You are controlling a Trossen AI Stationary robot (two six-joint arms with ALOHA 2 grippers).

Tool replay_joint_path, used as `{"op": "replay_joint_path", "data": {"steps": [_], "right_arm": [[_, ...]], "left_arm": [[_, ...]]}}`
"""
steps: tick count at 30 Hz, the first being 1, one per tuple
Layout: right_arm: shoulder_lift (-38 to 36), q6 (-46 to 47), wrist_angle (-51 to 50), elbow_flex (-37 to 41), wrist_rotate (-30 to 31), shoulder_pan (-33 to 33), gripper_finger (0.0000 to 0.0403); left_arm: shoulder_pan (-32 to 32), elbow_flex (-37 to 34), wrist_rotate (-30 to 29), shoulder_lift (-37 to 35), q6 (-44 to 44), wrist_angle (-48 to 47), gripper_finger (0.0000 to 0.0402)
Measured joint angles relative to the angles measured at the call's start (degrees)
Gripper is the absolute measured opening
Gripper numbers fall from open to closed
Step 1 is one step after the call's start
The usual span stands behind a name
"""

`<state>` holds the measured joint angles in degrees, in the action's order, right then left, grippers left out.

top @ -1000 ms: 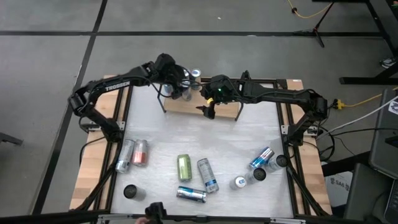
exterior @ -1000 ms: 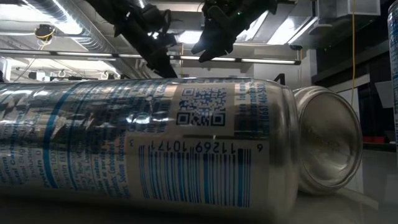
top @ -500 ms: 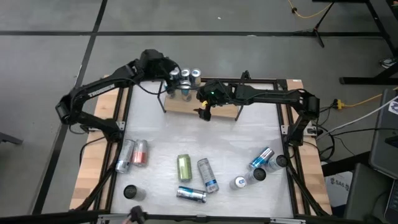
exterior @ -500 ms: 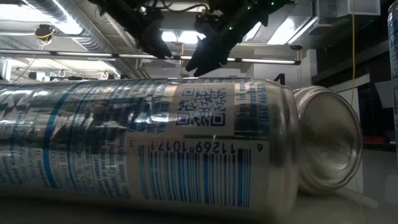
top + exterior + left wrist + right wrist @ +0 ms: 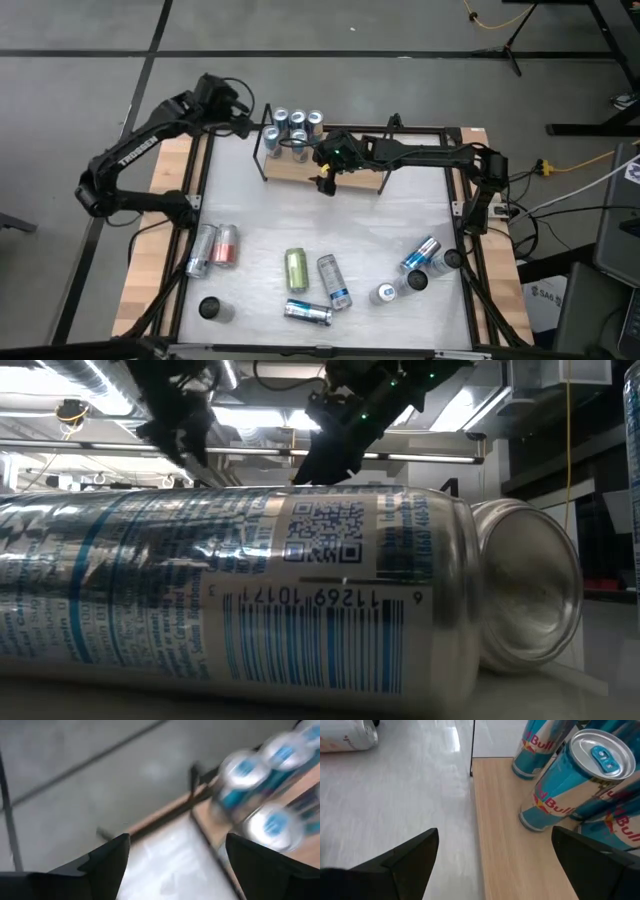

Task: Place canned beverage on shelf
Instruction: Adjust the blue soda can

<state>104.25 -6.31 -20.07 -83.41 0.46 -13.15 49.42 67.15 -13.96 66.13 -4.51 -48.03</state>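
Observation:
The shelf (image 5: 350, 170), a light wooden board with black wire ends, stands at the table's far edge. Several blue-and-silver cans (image 5: 298, 122) stand upright on its left end. My left gripper (image 5: 243, 122) hangs open just left of the shelf with nothing between its fingers; its wrist view is blurred and shows the cans (image 5: 245, 770) beyond. My right gripper (image 5: 324, 183) hovers open over the board's near edge, beside the cans (image 5: 560, 785), above bare wood (image 5: 510, 835). Both grippers, left (image 5: 175, 430) and right (image 5: 330, 445), show high in the low view.
Loose cans lie on the white table: a silver and a pink one (image 5: 212, 248) at the left, a green one (image 5: 297, 268) and blue-silver ones (image 5: 334, 282) in the middle, more (image 5: 420, 255) at the right, some upright (image 5: 387, 293). One lying can (image 5: 230, 600) fills the low view.
My left gripper has drawn back from the cans on the shelf toward the table's left edge, rising and rolling at the wrist, its fingers open throughout. The cans stay upright on the shelf. My right gripper has sunk a little toward the board.

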Motion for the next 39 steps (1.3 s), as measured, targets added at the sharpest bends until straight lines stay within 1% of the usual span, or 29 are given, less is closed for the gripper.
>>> {"op": "replay_joint_path", "data": {"steps": [2,3,5,9,11,13,17,21,27,31,34,39], "right_arm": [[0.00,-0.01,0.18,0.00,0.01,0.00,0.0376],[0.00,0.00,0.13,-0.01,0.01,0.00,0.0376],[0.00,-0.02,0.06,0.01,0.00,0.00,0.0376],[0.00,0.00,0.08,0.01,-0.01,0.00,0.0376],[0.00,-0.01,0.07,0.01,-0.01,0.00,0.0376],[0.00,0.00,0.11,0.01,-0.01,0.00,0.0376],[0.00,0.00,0.72,0.01,0.00,0.00,0.0376],[0.00,-0.02,0.72,0.01,0.11,0.00,0.0376],[-0.02,0.00,0.74,0.01,0.43,0.00,0.0376],[-0.02,-0.02,0.74,0.01,0.43,0.00,0.0376],[-0.02,0.00,0.74,0.01,0.43,0.00,0.0376],[-0.02,-0.02,0.72,0.01,0.43,0.00,0.0376]], "left_arm": [[2.28,-1.67,0.98,-0.07,-1.26,-1.07,0.0318],[3.45,-2.78,2.91,-0.07,-1.56,-0.88,0.0317],[6.11,-5.53,8.56,0.04,-2.15,0.77,0.0313],[10.64,-12.21,18.27,0.20,-3.06,8.95,0.0302],[12.27,-15.48,21.74,0.47,-4.45,12.75,0.0297],[13.09,-18.13,23.79,0.87,-5.78,16.60,0.0291],[13.20,-22.15,26.12,2.08,-8.87,21.95,0.0283],[12.19,-23.79,27.99,3.35,-10.20,24.45,0.0278],[10.02,-23.93,28.06,6.05,-11.84,25.43,0.0280],[8.58,-23.85,29.43,7.76,-13.50,27.15,0.0280],[7.90,-23.84,30.28,8.48,-14.74,29.05,0.0281],[7.79,-23.87,30.67,8.57,-16.19,29.50,0.0281]]}}
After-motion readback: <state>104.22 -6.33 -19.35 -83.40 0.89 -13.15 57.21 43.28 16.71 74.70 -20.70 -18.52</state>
